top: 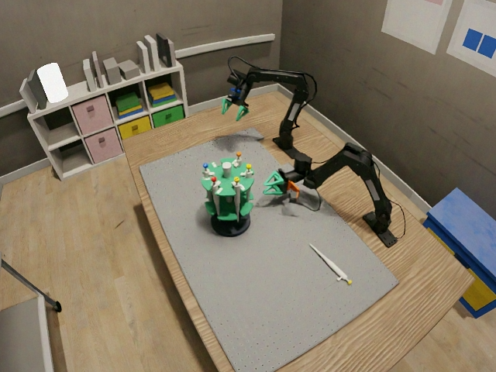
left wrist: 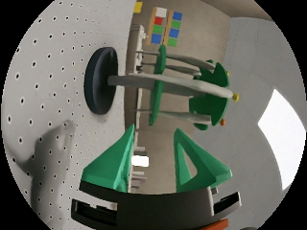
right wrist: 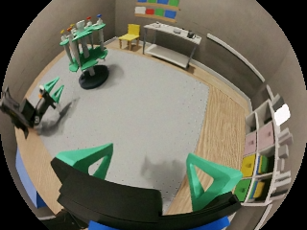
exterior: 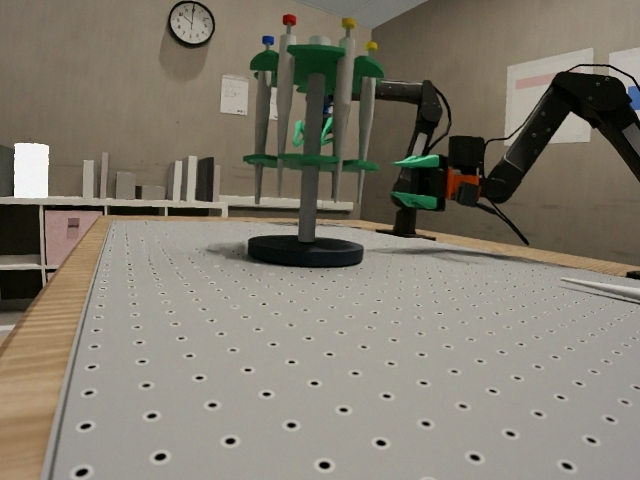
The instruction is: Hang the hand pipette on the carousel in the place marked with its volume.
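Five pipettes hang on the carousel (top: 232, 186) (exterior: 316, 52) (left wrist: 222, 103) (right wrist: 89, 31); ours, the yellow-buttoned hand pipette (top: 331, 264) (exterior: 615, 288), lies unhung (volume unreadable). Left gripper (top: 273, 184) (exterior: 415, 181) (left wrist: 154, 128) (right wrist: 57, 87) half-open, right gripper (top: 235, 109) (exterior: 312, 131) (right wrist: 151, 149) wide, both empty.
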Controlling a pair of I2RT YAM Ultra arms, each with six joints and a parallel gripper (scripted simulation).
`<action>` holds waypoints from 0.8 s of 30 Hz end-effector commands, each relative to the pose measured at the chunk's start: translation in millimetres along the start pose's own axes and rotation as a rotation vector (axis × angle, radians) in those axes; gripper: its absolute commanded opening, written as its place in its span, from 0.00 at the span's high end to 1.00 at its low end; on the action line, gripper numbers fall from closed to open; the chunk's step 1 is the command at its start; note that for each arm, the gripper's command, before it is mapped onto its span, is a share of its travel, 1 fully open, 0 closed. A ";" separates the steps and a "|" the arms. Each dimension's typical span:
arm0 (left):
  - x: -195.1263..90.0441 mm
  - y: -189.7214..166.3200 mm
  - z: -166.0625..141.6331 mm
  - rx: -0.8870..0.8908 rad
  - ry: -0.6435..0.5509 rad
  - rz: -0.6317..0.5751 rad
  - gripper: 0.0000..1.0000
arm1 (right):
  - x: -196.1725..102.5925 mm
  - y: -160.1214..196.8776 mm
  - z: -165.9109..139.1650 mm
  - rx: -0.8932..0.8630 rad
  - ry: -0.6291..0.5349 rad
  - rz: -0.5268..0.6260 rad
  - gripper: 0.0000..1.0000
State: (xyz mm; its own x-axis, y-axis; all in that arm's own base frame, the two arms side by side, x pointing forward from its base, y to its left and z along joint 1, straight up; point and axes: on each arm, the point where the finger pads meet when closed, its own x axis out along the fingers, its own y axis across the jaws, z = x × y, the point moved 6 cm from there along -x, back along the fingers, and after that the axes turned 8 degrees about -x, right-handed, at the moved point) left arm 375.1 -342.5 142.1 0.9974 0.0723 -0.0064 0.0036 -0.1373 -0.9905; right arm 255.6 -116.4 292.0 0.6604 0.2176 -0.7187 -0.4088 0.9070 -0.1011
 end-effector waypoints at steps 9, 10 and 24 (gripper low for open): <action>0.7 -24.3 -11.7 -0.031 0.019 -0.027 0.51 | -1.2 -4.1 2.6 -0.008 -0.023 -0.001 0.00; 0.7 -24.3 -11.7 -0.031 0.019 -0.027 0.51 | -1.2 -4.1 2.6 -0.008 -0.023 -0.001 0.00; 0.7 -24.5 -11.8 -0.032 0.019 -0.028 0.51 | -1.2 -4.1 2.6 -0.008 -0.023 -0.001 0.00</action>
State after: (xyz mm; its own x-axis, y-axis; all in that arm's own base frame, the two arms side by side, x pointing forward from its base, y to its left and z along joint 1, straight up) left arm 374.8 -344.2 142.1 0.9978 0.0653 -0.0084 0.0004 -0.1343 -0.9909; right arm 255.6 -116.4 292.0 0.6604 0.2176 -0.7187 -0.4088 0.9070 -0.1011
